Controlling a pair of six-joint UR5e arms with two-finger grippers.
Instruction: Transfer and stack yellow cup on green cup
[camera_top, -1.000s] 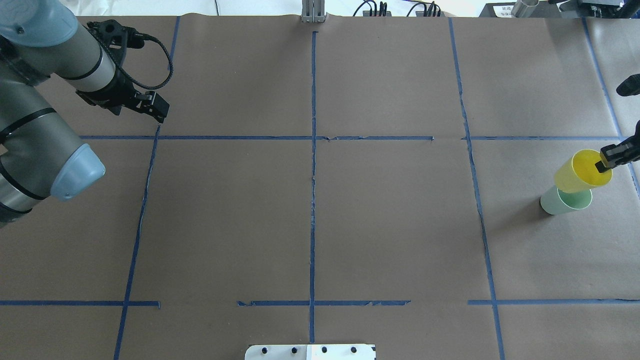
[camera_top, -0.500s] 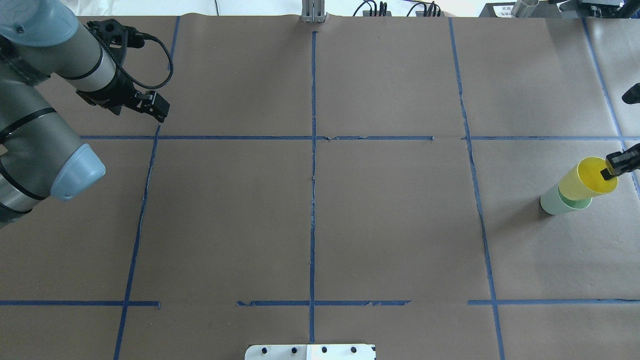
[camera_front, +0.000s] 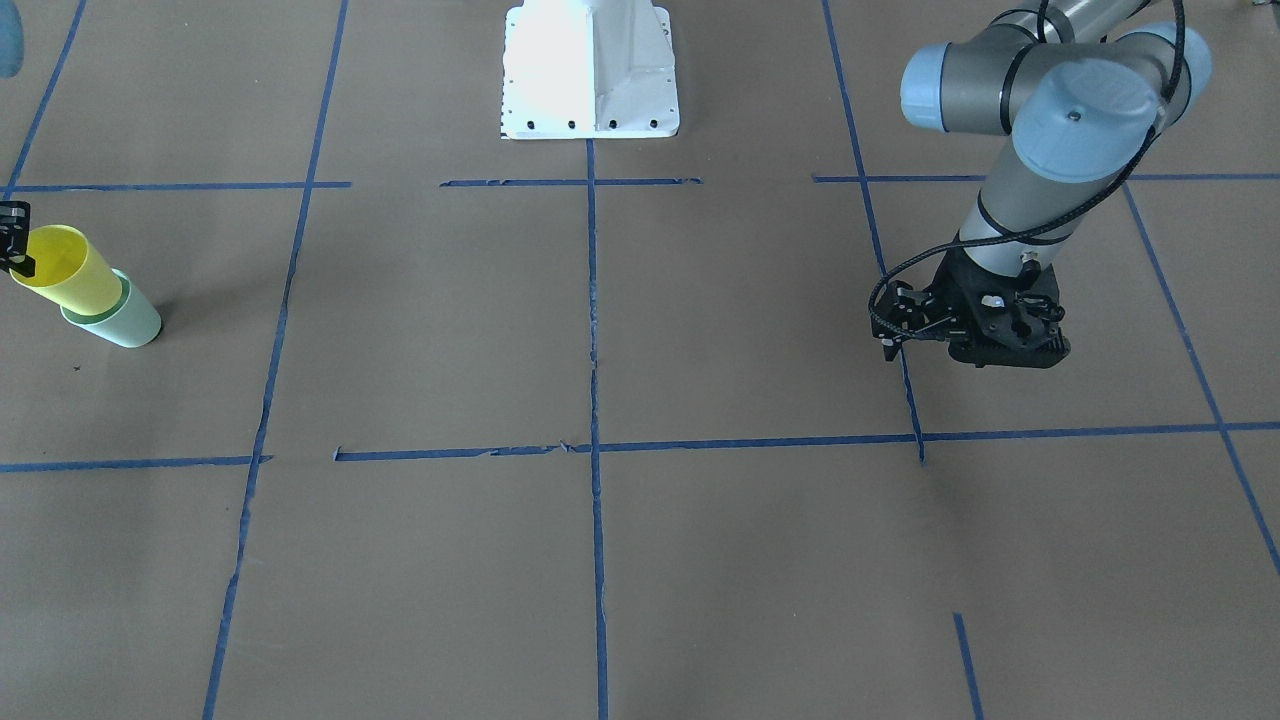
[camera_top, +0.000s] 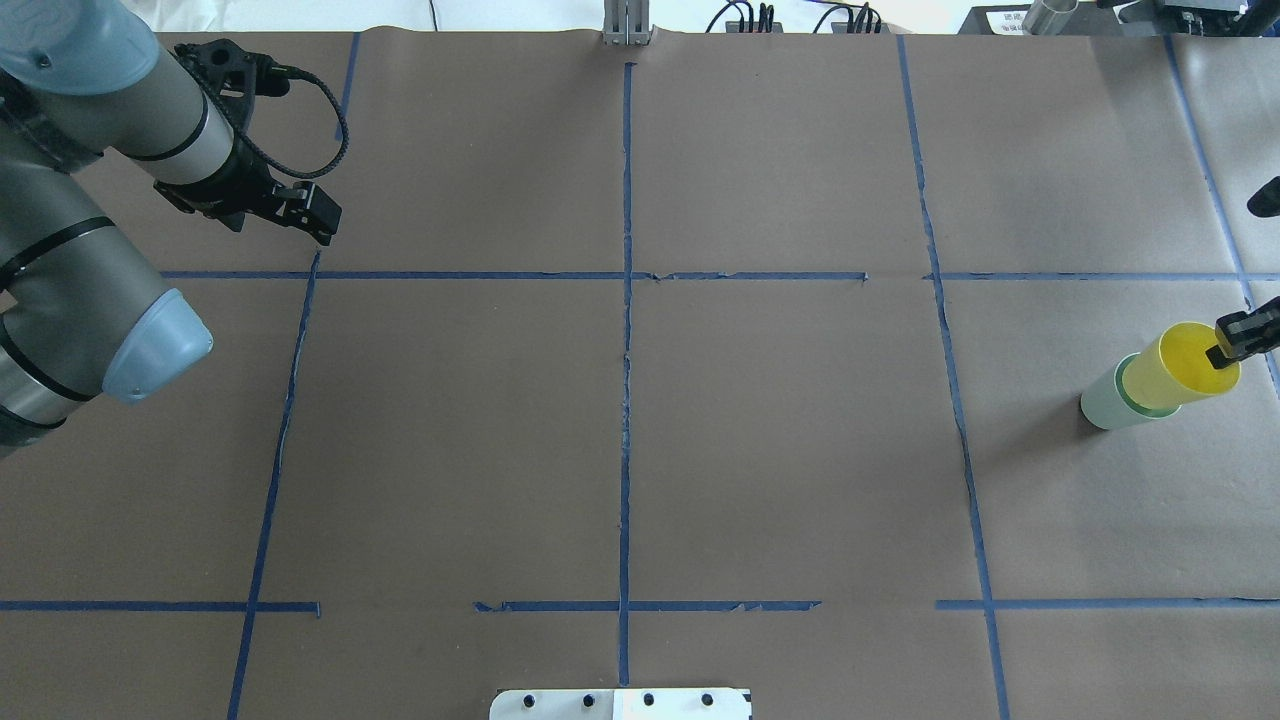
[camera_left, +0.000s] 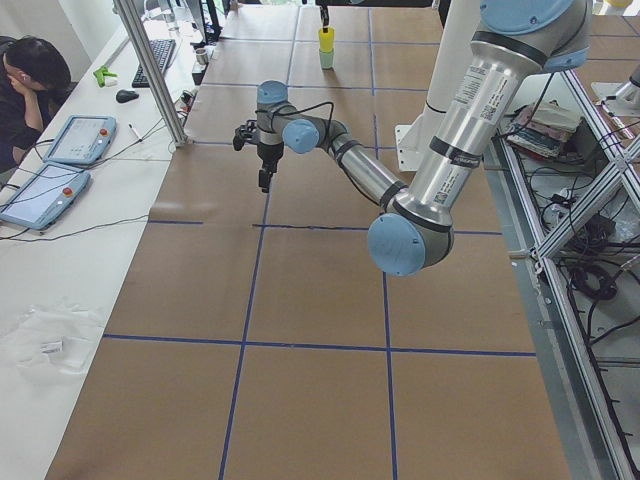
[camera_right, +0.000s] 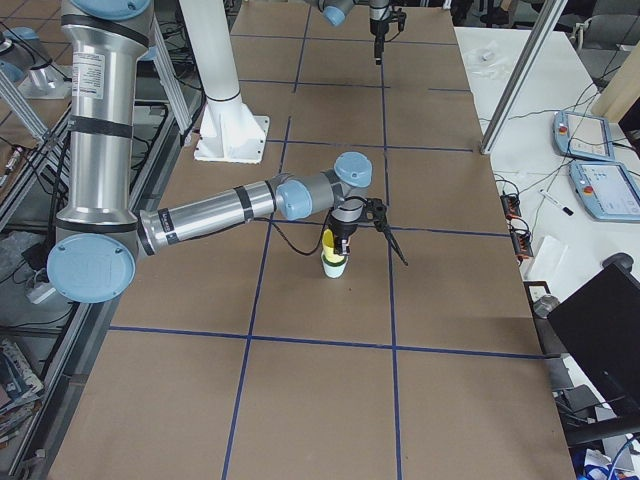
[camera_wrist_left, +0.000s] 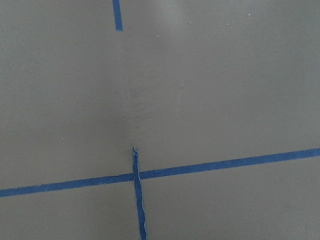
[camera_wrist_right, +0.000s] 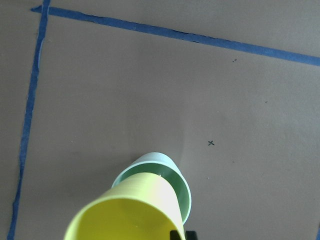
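Note:
The yellow cup (camera_top: 1175, 367) sits partly inside the pale green cup (camera_top: 1102, 403) at the table's right edge, with most of its body still above the green rim. My right gripper (camera_top: 1225, 350) is shut on the yellow cup's rim, one finger inside the cup. The right wrist view shows the yellow cup (camera_wrist_right: 135, 210) going into the green cup (camera_wrist_right: 165, 167). Both also show in the front view, the yellow cup (camera_front: 65, 270) over the green cup (camera_front: 125, 320). My left gripper (camera_top: 322, 232) is open and empty, hanging over a tape crossing at the far left.
Blue tape lines divide the brown paper table cover into squares. The white robot base plate (camera_top: 620, 703) is at the near middle edge. An operator (camera_left: 30, 80) with tablets sits at a side table beyond the far edge.
My right gripper has moved the yellow cup right and down, from tilted above the green cup to partly nested in it. The left arm has hardly moved.

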